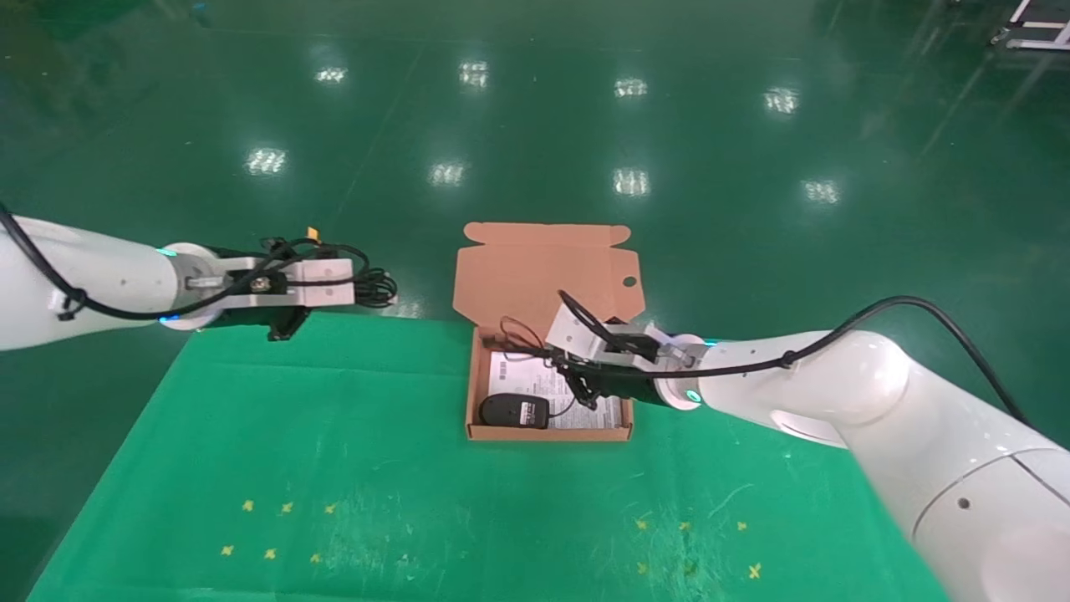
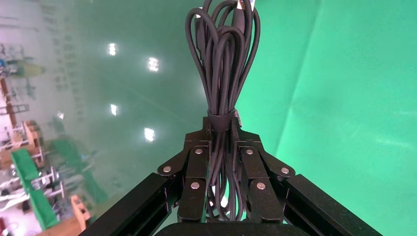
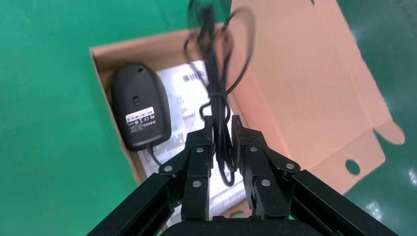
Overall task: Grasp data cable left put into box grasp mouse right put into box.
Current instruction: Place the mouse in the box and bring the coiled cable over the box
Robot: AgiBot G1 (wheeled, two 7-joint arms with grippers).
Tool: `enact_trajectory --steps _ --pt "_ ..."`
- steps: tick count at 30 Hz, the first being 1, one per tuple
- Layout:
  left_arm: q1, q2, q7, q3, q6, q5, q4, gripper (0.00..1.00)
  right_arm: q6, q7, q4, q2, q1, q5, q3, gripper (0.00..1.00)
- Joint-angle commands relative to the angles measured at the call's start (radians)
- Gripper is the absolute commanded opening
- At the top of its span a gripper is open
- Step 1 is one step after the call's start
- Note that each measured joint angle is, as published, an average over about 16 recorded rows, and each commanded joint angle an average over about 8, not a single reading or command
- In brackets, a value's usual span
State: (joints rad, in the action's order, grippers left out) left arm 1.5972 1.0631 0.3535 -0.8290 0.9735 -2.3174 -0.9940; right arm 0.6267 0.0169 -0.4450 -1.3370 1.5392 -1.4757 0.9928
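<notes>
Left pincer (image 2: pixel 221 169) clamps the data cable (image 2: pixel 222 64) off the worktop's far-left edge. Right pincer (image 3: pixel 221 142) over the box (image 1: pixel 473 393) grips the mouse's cord (image 3: pixel 216 83) (mouse (image 1: pixel 513 410) lies inside, underside up).

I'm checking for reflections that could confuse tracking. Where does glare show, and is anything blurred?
Head view: bright ceiling-light glare dots the glossy green floor beyond the box. Left wrist view: the same glare behind the data cable. Right wrist view: the mouse's cord blurs at its far end.

Bright overhead lights glare off the glossy floor (image 1: pixel 535 125); soft shadows, wrist views blur up close.
</notes>
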Motion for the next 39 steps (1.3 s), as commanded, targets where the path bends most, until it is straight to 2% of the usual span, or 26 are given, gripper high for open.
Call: enact_trajectory --steps 1,10,17,23,30,36,39 --pt "-0.004 0.004 -0.001 0.000 -0.002 0.005 -0.002 0.00 0.001 -0.004 -0.010 0.008 -0.002 0.000 0.005 1.00" --pt "-0.041 0.079 -0.044 -0.005 -0.065 0.056 0.023 0.00 -0.007 -0.040 -0.059 0.078 -0.002 -0.010 0.008 1.00" --pt "-0.087 0.187 -0.113 -0.017 -0.183 0.090 0.122 0.00 -0.007 -0.094 -0.174 0.209 0.008 -0.039 0.012 1.00" --pt "-0.109 0.279 -0.197 -0.040 -0.278 0.141 0.239 0.00 -0.001 -0.190 -0.327 0.336 0.016 -0.087 0.025 1.00" --pt "-0.122 0.306 -0.251 -0.127 -0.350 0.262 0.269 0.00 -0.010 -0.338 -0.503 0.452 0.015 -0.167 0.043 1.00" --pt "-0.114 0.310 -0.247 -0.236 -0.414 0.338 0.268 0.00 -0.001 -0.454 -0.591 0.498 0.021 -0.252 0.065 1.00" --pt "-0.108 0.312 -0.237 -0.276 -0.435 0.361 0.272 0.35 0.009 -0.493 -0.613 0.508 0.026 -0.284 0.073 1.00"
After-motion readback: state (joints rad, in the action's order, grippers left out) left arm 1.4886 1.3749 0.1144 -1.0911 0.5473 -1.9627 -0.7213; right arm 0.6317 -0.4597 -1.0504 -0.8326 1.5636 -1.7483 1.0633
